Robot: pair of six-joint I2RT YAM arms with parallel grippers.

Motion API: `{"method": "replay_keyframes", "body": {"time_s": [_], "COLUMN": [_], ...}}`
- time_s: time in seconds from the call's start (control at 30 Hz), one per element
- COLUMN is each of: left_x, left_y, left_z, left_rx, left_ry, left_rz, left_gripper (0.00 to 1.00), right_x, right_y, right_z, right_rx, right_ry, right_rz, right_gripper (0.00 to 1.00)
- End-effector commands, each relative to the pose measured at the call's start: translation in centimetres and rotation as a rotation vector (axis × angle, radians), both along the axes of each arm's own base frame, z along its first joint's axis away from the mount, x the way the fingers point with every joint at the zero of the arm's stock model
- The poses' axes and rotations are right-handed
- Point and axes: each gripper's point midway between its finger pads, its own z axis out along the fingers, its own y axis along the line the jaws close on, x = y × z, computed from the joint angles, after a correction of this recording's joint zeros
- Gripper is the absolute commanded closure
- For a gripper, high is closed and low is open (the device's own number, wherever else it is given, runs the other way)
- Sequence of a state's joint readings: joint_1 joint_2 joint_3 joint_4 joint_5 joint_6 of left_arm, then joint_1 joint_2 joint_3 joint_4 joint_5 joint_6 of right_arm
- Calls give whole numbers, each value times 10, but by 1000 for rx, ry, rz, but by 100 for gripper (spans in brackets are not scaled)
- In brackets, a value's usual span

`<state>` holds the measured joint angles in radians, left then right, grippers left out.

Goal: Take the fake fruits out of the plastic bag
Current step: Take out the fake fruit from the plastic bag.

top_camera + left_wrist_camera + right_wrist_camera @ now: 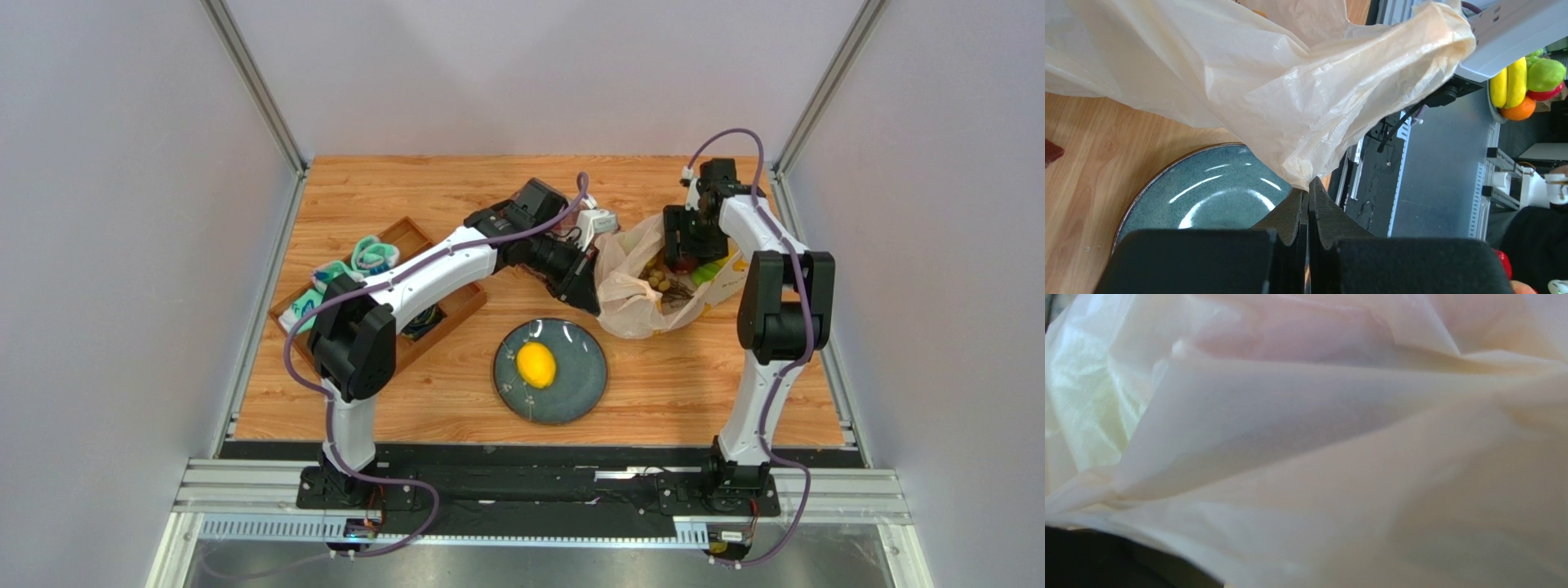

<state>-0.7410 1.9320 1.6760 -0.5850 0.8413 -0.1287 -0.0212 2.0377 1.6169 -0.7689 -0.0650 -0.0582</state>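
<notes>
A wooden tray [405, 240] sits at the left of the table, holding teal and black coils [372, 255]. The left arm [423, 272] crosses over it, reaching toward the middle of the table. Next comes a blue-grey plate [583, 382] near the front edge. On it lies a yellow lemon [536, 364] — the only fake fruit there.

Above the plate's far rim, the left gripper [1309, 184] has its fingers pressed together on a pinch of the plastic bag [626, 300]. In the left wrist view the film fans out from the fingertips in crumpled folds.

The bag rests just beside the plate on its right. It is thin, beige and translucent, crinkled all over with glossy creases, and its mouth gapes upward. Inside it a tan-green grape bunch [662, 282] shows, with a green piece [709, 275] beside it and a bit of yellow further right.

The right gripper [687, 239] dips into the bag's mouth from the far side. Its fingers are apart, though the right wrist view is filled with pale, blurred film.
</notes>
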Motion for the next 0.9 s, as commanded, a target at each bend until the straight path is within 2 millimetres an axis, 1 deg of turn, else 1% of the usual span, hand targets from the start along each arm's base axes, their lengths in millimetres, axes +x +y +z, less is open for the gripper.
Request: {"method": "replay_keyframes", "body": {"time_s": [0.0, 0.03, 0.07, 0.1, 0.13, 0.17, 0.2, 0.23, 0.27, 0.3, 0.33, 0.37, 0.4, 0.43, 0.47, 0.53, 0.57, 0.6, 0.63, 0.67, 0.7, 0.73, 0.77, 0.8, 0.83, 0.87], "left_x": [6, 10, 14, 20, 24, 28, 32, 35, 38, 42, 45, 46, 48, 49, 49, 47, 44, 42, 42, 41, 42, 46, 50, 54, 60, 65], "left_y": [-7, -8, -10, -14, -15, -17, -20, -22, -24, -26, -26, -27, -27, -26, -25, -21, -18, -17, -16, -14, -14, -12, -11, -10, -9, -10], "left_z": [32, 32, 30, 38, 39, 35, 42, 43, 40, 45, 46, 44, 46, 46, 46, 42, 40, 39, 39, 37, 35, 28, 28, 27, 21, 27], "left_rx": [-38, -34, -29, -39, -38, -28, -41, -44, -39, -49, -51, -51, -57, -57, -54, -46, -40, -38, -37, -30, -25, -11, -13, -11, -3, -12], "left_ry": [-86, -97, -102, -126, -133, -130, -148, -151, -148, -159, -157, -157, -164, -166, -170, -164, -160, -157, -156, -152, -149, -136, -131, -126, -116, -139], "left_rz": [-2, 10, 17, 27, 34, 40, 45, 49, 50, 54, 59, 57, 56, 55, 50, 45, 43, 43, 43, 40, 41, 49, 58, 68, 77, 79], "left_gripper": [100, 100, 100, 100, 100, 100, 100, 100, 100, 100, 100, 100, 100, 100, 100, 100, 100, 100, 100, 100, 100, 100, 100, 100, 100, 100], "right_x": [-22, -37, -67, -84, -100, -130, -143, -156, -171, -186, -200, -206, -210, -210, -208, -199, -195, -192, -191, -195, -203, -215, -228, -238, -249, -263], "right_y": [9, 14, 22, 25, 29, 38, 41, 44, 50, 53, 54, 53, 52, 50, 47, 42, 37, 37, 38, 48, 57, 68, 91, 101, 109, 126], "right_z": [70, 73, 66, 68, 78, 70, 71, 80, 79, 74, 76, 84, 90, 98, 120, 148, 174, 187, 208, 222, 235, 244, 244, 240, 224, 212], "right_rx": [55, 78, 118, 129, 142, 200, 211, 220, 259, 272, 283, 271, 256, 235, 187, 122, 68, 51, 37, 66, 86, 136, 160, 172, 183, 195], "right_ry": [-75, -48, 40, 62, 55, 133, 144, 123, 149, 178, 210, 182, 154, 111, -11, -156, -284, -344, -422, -464, -506, -513, -503, -483, -419, -379], "right_rz": [97, 128, 163, 195, 220, 247, 282, 302, 324, 359, 366, 377, 387, 401, 416, 420, 415, 416, 425, 462, 501, 551, 662, 712, 761, 860], "right_gripper": [57, 57, 57, 57, 56, 56, 56, 55, 55, 54, 56, 56, 57, 57, 57, 57, 58, 58, 58, 58, 58, 57, 56, 56, 56, 57]}}
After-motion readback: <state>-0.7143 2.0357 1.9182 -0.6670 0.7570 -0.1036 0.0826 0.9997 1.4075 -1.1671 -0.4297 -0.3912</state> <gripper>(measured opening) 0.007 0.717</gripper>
